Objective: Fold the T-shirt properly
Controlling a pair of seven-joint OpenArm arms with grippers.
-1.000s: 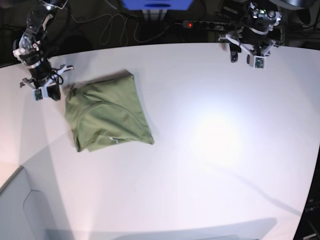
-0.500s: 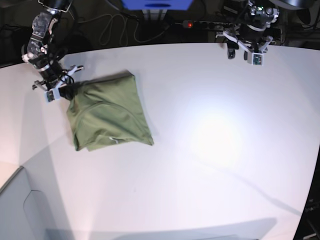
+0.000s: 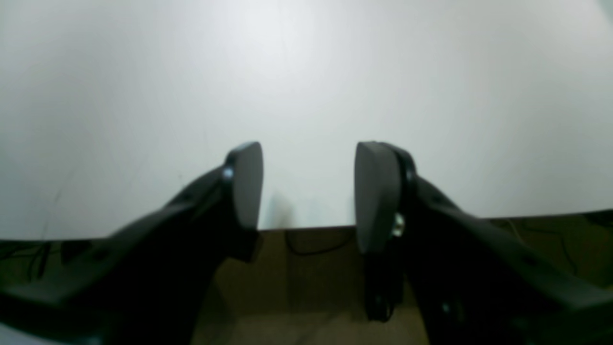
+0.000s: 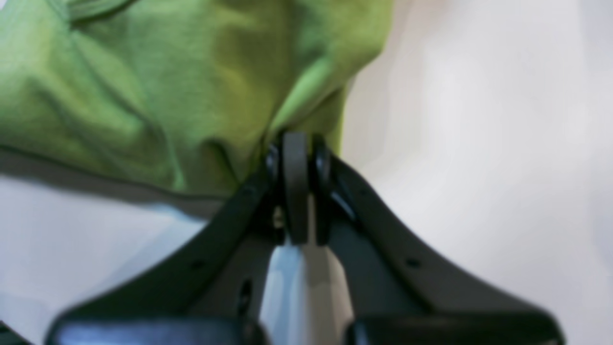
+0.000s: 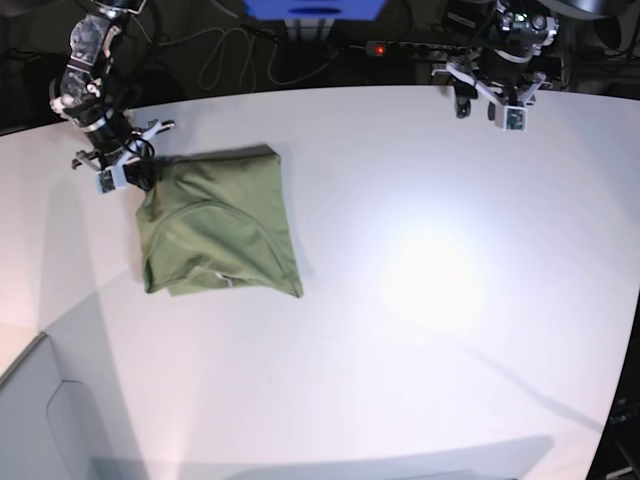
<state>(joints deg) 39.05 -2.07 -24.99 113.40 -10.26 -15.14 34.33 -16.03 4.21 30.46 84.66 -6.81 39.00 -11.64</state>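
The olive-green T-shirt (image 5: 215, 225) lies folded into a compact bundle on the left part of the white table (image 5: 420, 270). My right gripper (image 5: 128, 177) is at the shirt's far left corner, and in the right wrist view the right gripper (image 4: 297, 143) is shut with no cloth pinched, its fingertips pressing against the T-shirt's edge. My left gripper (image 5: 487, 105) hangs open and empty over the table's far right edge; in the left wrist view the left gripper (image 3: 309, 187) has its jaws spread apart with only bare table between them.
Cables and a power strip (image 5: 405, 47) lie behind the table's far edge. A grey panel (image 5: 40, 420) sits at the front left corner. In the left wrist view the table's edge (image 3: 306, 229) runs just under the left fingers.
My right gripper moved to the shirt's far left corner, already shut, and pushed it; the bundle shifted and reshaped. The left arm stayed almost still.
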